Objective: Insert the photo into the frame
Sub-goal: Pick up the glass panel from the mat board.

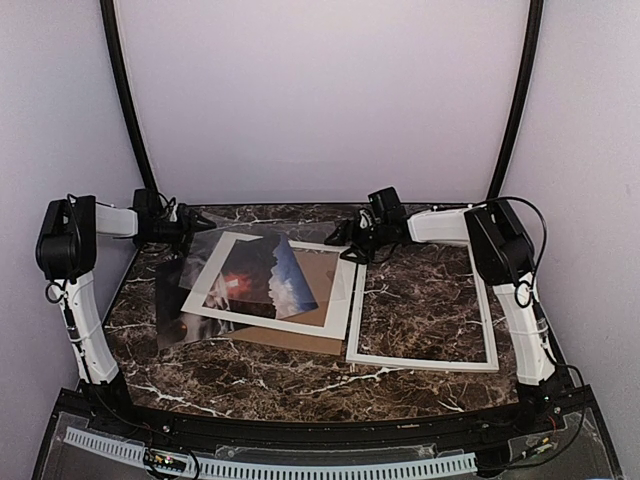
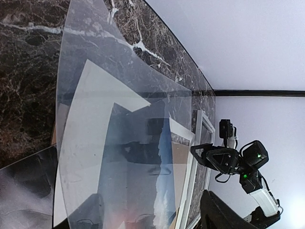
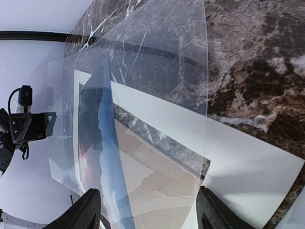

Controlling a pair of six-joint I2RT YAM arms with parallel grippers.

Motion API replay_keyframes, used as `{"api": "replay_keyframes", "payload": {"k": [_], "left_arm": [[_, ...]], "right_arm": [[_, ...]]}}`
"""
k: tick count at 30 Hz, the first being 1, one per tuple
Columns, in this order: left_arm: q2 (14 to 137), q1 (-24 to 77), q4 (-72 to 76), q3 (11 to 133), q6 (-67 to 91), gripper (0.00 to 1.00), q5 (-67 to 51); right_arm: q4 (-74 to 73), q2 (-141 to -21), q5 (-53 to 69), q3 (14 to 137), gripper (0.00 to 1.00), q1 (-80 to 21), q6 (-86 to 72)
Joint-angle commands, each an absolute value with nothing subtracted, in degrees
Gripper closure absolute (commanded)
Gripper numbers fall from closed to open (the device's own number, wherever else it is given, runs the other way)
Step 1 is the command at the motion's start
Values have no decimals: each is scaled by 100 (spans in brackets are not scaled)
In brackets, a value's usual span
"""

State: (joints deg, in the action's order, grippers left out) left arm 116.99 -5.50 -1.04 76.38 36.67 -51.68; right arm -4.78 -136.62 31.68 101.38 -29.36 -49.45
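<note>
Both pairs of fingers sit at the clear sheet (image 1: 235,228), we judge to lift it off the stack. Our right fingers (image 3: 89,212) stand apart, unclamped, with the sheet's edge between them. Our left fingers (image 2: 217,214) look equally parted. The photo (image 1: 250,275) lies ahead, between both pairs, on top of the mat board (image 1: 262,321) and under the clear sheet, which leaves it visible. The frame (image 1: 420,361) rests on the surface (image 1: 300,388) beside the right fingers.

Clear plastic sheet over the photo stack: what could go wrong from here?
1. The clear plastic sheet bows between the left gripper and right gripper; it might spring free and shove the glossy sunset photo lying skewed on the white mat board.
2. The thin-bordered white frame lies close beside the mat board; a careless sweep could knock it.
</note>
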Motion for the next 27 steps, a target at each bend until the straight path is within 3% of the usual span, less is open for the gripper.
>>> {"api": "replay_keyframes", "payload": {"k": [1,5,12,18,27], "left_arm": [[11381,-474,-656,7655,3284,28,-5087],[11340,-442,-944,7672,3070,29,-4898],[11194,-436,-1401,7875,2743,44,-4595],[11063,-436,-1617,7988,2568,47,-4510],[11083,-439,-1596,7956,2510,69,-4672]], "right_arm": [[-494,-13612,3427,10102,31,-3030,-4736],[-527,-13653,3462,10157,31,-3032,-4686],[-711,-13705,3357,10199,31,-3030,-4469],[-761,-13719,3325,10165,31,-3022,-4375],[-824,-13679,3320,10199,30,-3023,-4300]]}}
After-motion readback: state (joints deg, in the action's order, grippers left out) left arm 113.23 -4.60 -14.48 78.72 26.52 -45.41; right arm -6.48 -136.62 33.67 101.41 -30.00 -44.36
